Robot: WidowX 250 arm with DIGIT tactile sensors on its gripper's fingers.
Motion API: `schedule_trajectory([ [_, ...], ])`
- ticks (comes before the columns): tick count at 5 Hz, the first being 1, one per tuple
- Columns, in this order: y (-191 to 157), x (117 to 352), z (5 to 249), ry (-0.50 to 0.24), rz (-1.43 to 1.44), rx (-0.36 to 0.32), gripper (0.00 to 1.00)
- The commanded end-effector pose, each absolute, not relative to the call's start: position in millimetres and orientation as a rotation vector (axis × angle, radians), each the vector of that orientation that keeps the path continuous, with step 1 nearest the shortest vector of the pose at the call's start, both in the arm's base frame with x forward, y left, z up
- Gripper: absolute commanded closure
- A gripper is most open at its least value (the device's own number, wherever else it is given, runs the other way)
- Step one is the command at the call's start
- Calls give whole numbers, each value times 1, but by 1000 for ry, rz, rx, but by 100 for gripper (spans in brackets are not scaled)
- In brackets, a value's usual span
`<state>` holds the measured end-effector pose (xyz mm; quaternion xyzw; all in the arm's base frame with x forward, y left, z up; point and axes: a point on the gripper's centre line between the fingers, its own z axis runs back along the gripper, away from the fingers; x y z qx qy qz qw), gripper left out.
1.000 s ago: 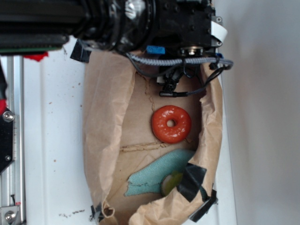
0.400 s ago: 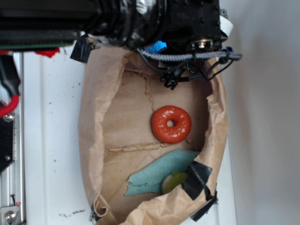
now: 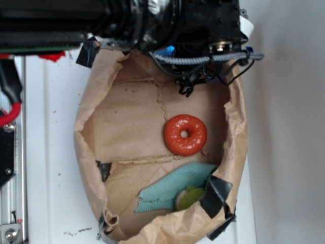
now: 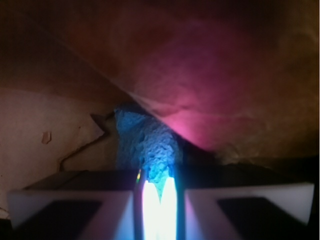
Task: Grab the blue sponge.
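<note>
In the wrist view the blue sponge (image 4: 147, 145), porous and squeezed narrow, stands between my two pale fingers (image 4: 75, 210). My gripper (image 4: 159, 189) is shut on its near end. From the exterior camera only a small blue piece of the sponge (image 3: 167, 51) shows, under the black arm at the top rim of the brown paper bag (image 3: 96, 101). The gripper's own fingers are hidden there by the arm and its grey cable (image 3: 203, 60).
An orange ring (image 3: 185, 134) lies mid-bag. A pale teal cloth (image 3: 175, 187) and a yellow-green object (image 3: 189, 197) lie at the bag's near end, beside black tape (image 3: 217, 192). A metal rail (image 3: 12, 152) runs along the left.
The bag's left wall has spread outward to the left, baring more of its floor. The arm and the blue sponge have shifted slightly toward the top edge. The ring and cloth stay put.
</note>
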<state>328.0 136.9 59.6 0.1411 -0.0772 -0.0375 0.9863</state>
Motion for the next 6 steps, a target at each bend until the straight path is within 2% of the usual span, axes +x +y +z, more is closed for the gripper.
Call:
schedule_trajectory([
  [1, 138, 304, 121, -247, -169, 206, 100],
  [2, 140, 302, 122, -254, -181, 204, 100],
  [3, 140, 312, 116, -239, -156, 231, 100],
  [4, 139, 319, 112, -213, -151, 244, 1],
  [6, 139, 330, 95, -195, -136, 261, 0],
])
